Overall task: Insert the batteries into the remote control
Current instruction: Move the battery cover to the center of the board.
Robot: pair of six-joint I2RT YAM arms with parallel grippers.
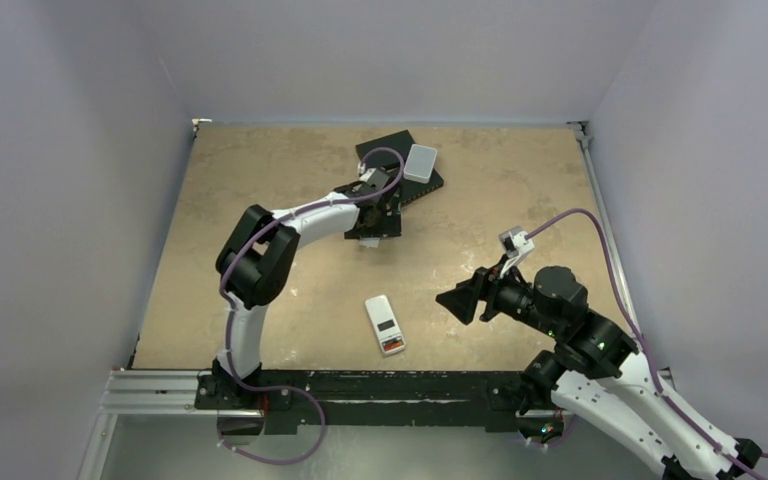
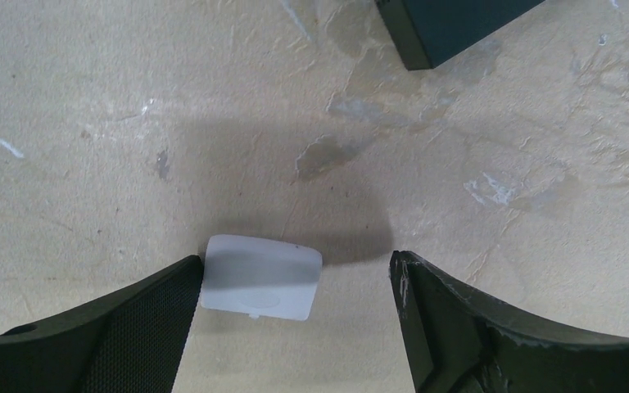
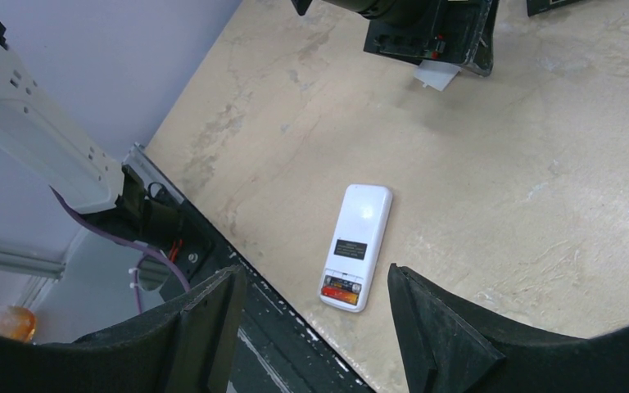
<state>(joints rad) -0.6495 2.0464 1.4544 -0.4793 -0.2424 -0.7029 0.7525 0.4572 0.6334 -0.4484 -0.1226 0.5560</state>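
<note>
The remote control (image 1: 386, 326) is lying flat near the front edge of the table (image 1: 260, 200). It is white, with a small dark rectangle mid-body and a red-orange area at its near end.

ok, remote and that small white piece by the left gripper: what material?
Remote: likely moulded white plastic, smooth, slightly glossy; soft highlight near its rounded end. Small white piece: probably similar plastic, more matte; rounded corners, moulded tab on one edge.

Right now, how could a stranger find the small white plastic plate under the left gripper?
On the tan table, follow the left arm toward the black flat boxes at the far side. Between the fingers of the open left gripper lies the small white plate: flat, plain, much shorter than the white remote control with red markings.
</note>
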